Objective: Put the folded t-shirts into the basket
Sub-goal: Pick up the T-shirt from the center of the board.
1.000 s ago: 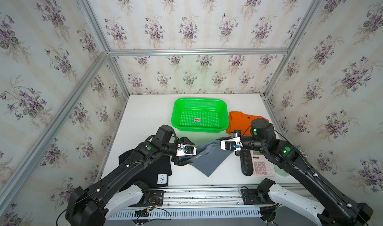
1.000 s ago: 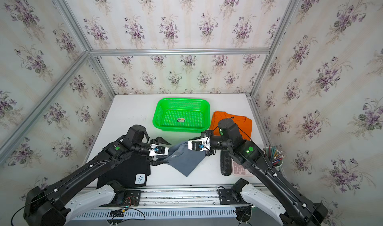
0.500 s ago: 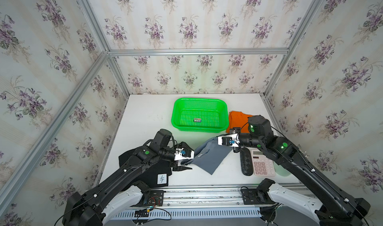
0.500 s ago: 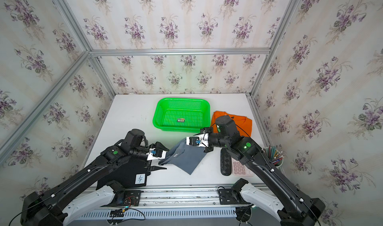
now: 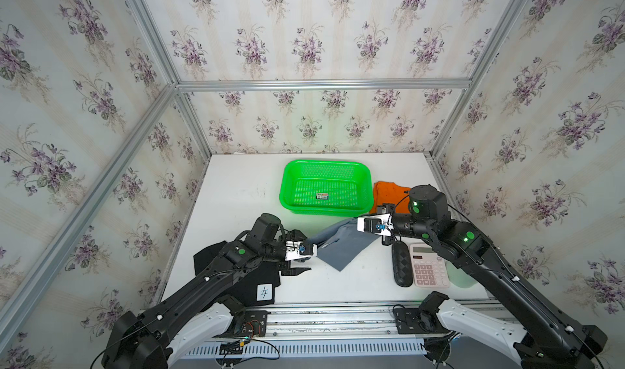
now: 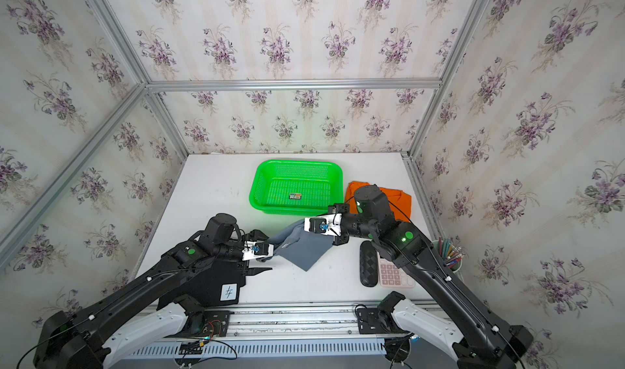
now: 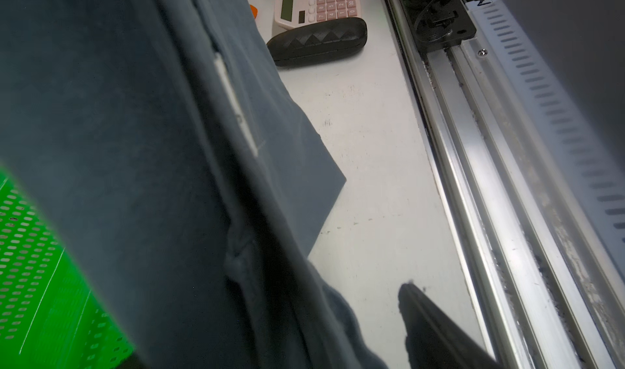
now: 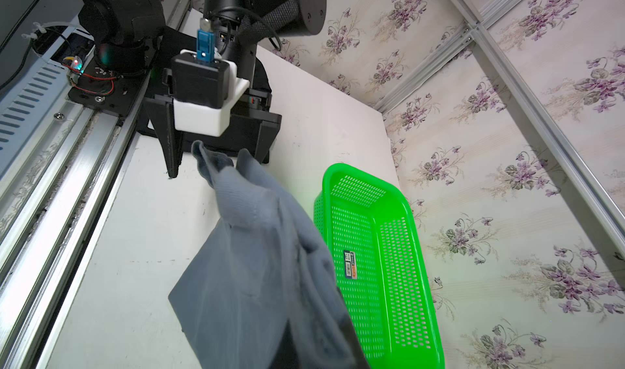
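So far nothing lies in the basket [image 5: 324,162]; one shirt is lifted.
The grey t-shirt [image 5: 341,245] hangs just near of the basket, a corner on the table [image 5: 236,195]. The right gripper [image 5: 359,224] has its fingers clamped on the shirt's right edge, and the left gripper [image 5: 304,252] has its fingers spread wide at the left edge. The orange t-shirt [image 5: 389,195] lies right of the basket, the black t-shirt [image 5: 260,279] near left.

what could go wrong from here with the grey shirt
1. Only the right end effector is shut on the grey t-shirt, at one edge; the left end effector is open, so the shirt sags and may unfold.
2. Its trailing corner hangs low near the table and could catch the rim of the basket on the way in.
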Robot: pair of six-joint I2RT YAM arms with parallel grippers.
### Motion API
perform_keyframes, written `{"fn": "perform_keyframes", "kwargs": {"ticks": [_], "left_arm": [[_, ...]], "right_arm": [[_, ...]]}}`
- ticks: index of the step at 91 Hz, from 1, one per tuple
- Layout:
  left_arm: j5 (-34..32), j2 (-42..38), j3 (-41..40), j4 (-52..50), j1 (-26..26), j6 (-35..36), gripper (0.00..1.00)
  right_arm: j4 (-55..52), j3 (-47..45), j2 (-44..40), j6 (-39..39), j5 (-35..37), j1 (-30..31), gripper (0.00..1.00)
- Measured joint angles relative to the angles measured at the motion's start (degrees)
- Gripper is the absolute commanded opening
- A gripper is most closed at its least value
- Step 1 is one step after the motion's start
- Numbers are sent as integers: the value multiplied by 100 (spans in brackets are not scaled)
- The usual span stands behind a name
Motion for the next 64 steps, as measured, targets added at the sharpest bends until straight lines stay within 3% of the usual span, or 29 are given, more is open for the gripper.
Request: {"fn": "perform_keyframes", "kwargs": {"ticks": [8,13,18,24,27,45,64], "left_arm": [[-70,52,-20,11,0,0,86],[-144,85,-17,24,0,20,77],[-240,107,-7,24,0,46,55],[-389,125,28,22,0,92,10],[-479,127,55,20,0,131,0],[-798,35,367,-116,0,339,0],[-1051,7,883,-501,31,573,0]], "right_arm": [[2,17,4,24,-2,0,0],[2,26,4,70,-7,-2,0],[2,26,4,85,-15,-2,0],[2,26,4,92,-15,-2,0],[2,26,4,107,-15,-2,0],[61,13,109,332,26,-157,0],[518,-96,308,1075,146,-476,0]]}}
